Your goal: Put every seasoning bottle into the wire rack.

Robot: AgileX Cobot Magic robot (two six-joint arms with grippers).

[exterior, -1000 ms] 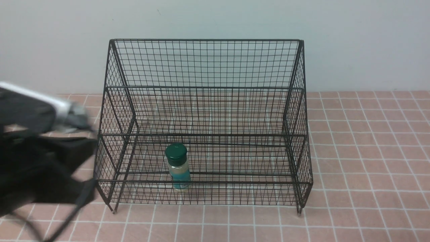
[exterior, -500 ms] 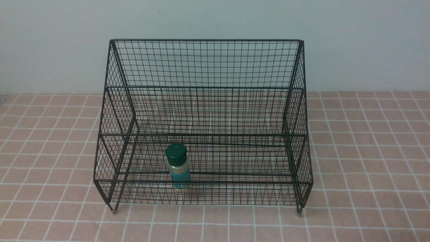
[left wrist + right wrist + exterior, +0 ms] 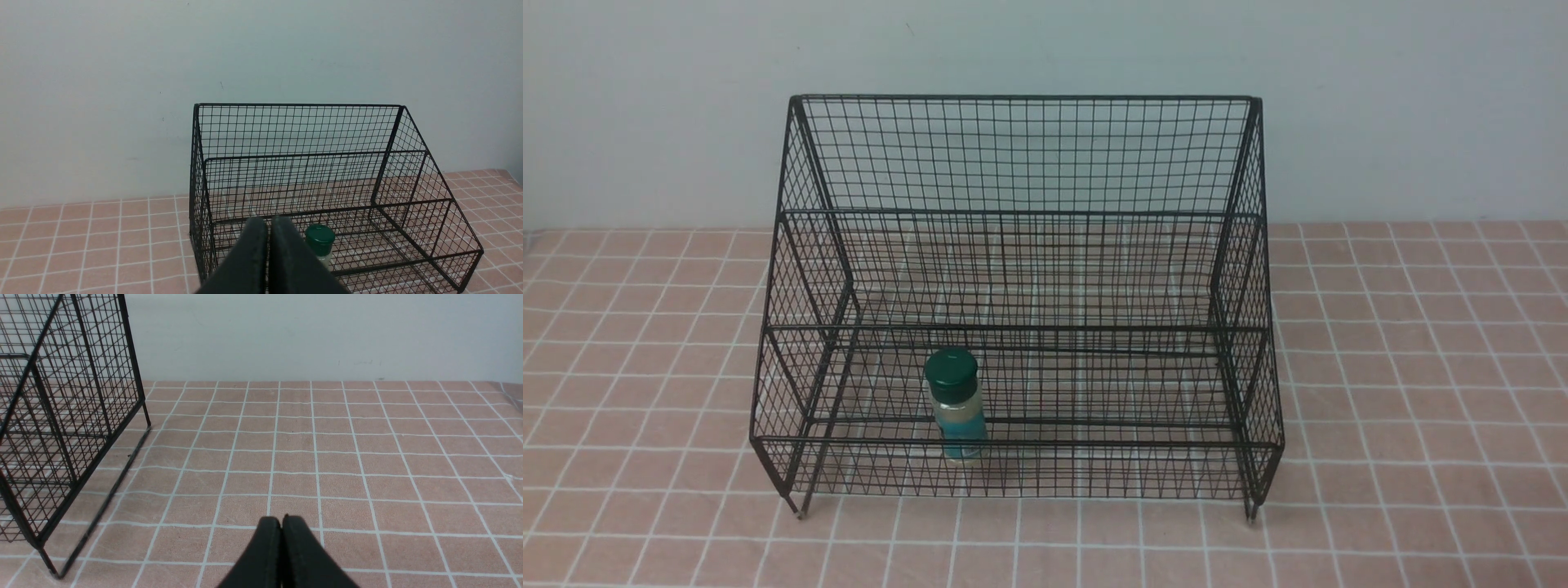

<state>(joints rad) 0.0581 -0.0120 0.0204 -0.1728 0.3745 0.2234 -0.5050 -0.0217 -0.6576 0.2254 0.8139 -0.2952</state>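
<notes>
Neither arm is showing in the front view; each gripper is appearing only in its own wrist view, cut off by the frame edge so that just the dark finger ends are showing. The lower part of the seasoning bottle [image 3: 320, 243] is lying hidden behind the left gripper [image 3: 268, 222] in the left wrist view, leaving only the cap and a sliver of clear body visible. In the right wrist view the wire rack [image 3: 61, 428] is being cropped to one slanted side and a leg, and the bottle is not showing there at all.

The left gripper is holding its fingers pressed together with nothing between them, hanging on the near side of the rack, apart from the bottle. The right gripper [image 3: 282, 522] is likewise keeping its fingers together and empty, over the pink tiled tabletop [image 3: 327, 457], well apart from the bottle and off to the rack's right side.

The seasoning bottle [image 3: 956, 406] is standing upright on the lowest front tier of the wire rack [image 3: 1021, 155], left of centre, behind the front mesh. It is showing a round dark green cap, a clear body with pale powder, and a teal label.
</notes>
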